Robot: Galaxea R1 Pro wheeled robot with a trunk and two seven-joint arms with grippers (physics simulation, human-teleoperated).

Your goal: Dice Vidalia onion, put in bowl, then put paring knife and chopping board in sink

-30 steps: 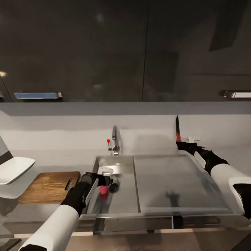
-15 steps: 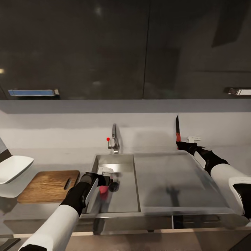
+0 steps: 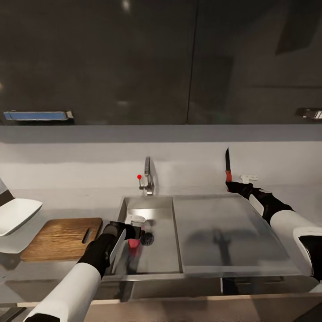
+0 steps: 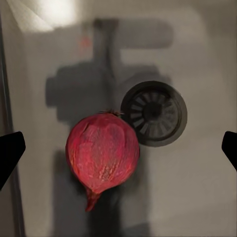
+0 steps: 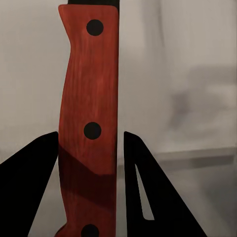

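At the left edge of the surface (image 3: pixel 67 270) a white bowl (image 3: pixel 17 214) sits tilted, partly cut off by the head view's border. Just beside it, toward the sink, the wooden board (image 3: pixel 60 238) lies flat near the surface's front edge, its slot handle at the end nearest the basin.

The left tool (image 3: pixel 134 235) hangs over the left half of the sink (image 3: pixel 154 210), inside the basin, with its jaws spread wide. In the left wrist view the two dark fingertips (image 4: pixel 10 153) stand far apart at either border, touching nothing. Between them the onion (image 4: pixel 102 154) rests on the basin floor (deep pink-red, its pointed tip aimed away from the drain), touching the rim of the round drain (image 4: pixel 154 113). In the head view the onion (image 3: pixel 133 244) is a small pink shape just beside the drain (image 3: pixel 147 239). The faucet (image 3: pixel 147 181) with its red knob stands at the basin's back edge.

Over the drainboard's back right corner, the right tool (image 3: pixel 229 184) is clamped on the knife (image 3: pixel 227 165), which stands upright with its dark blade pointing up against the wall. The right wrist view shows the fingers (image 5: pixel 29 187) on either side of the red-orange riveted handle (image 5: pixel 90 123).
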